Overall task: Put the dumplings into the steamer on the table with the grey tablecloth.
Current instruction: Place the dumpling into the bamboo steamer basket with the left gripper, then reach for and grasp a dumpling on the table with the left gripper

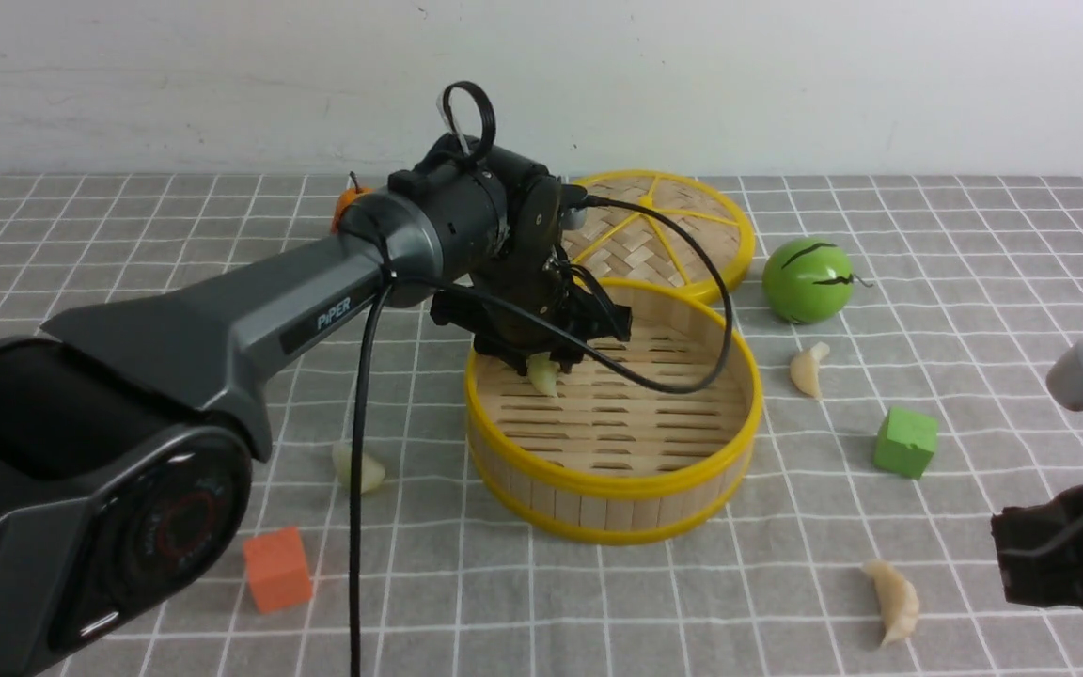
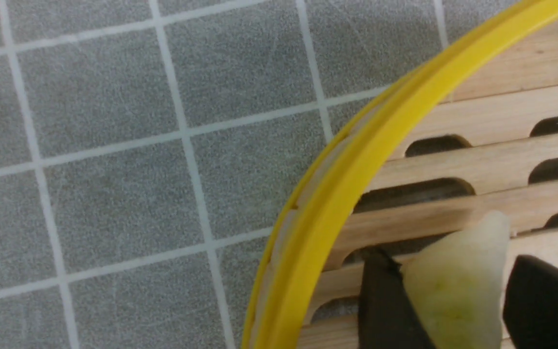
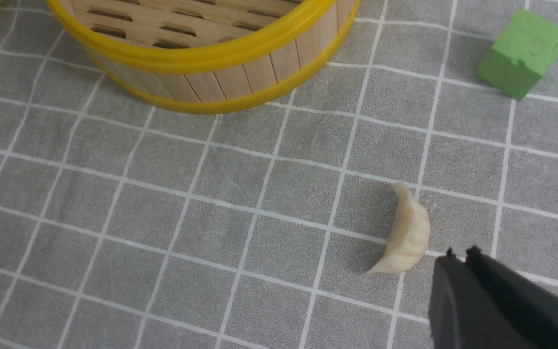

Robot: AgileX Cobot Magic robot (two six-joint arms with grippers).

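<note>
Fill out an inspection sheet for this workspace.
surface: grey tablecloth, slightly wrinkled.
job's things: steamer open, upright; greenish dumpling inside it between the left jaws; three dumplings on the cloth outside.
clutter: woven lid behind steamer, green ball, green cube, orange cube, small orange thing behind left arm.
grippers: left gripper partly open around greenish dumpling over steamer floor; right gripper shut, empty.
cables: black cable from left arm loops over steamer.
surroundings: white wall.

Dark grey arm (image 1: 250, 315), white PIPER lettering (image 1: 334, 313), black cable (image 1: 360, 451), black left gripper (image 1: 544, 365)
</note>
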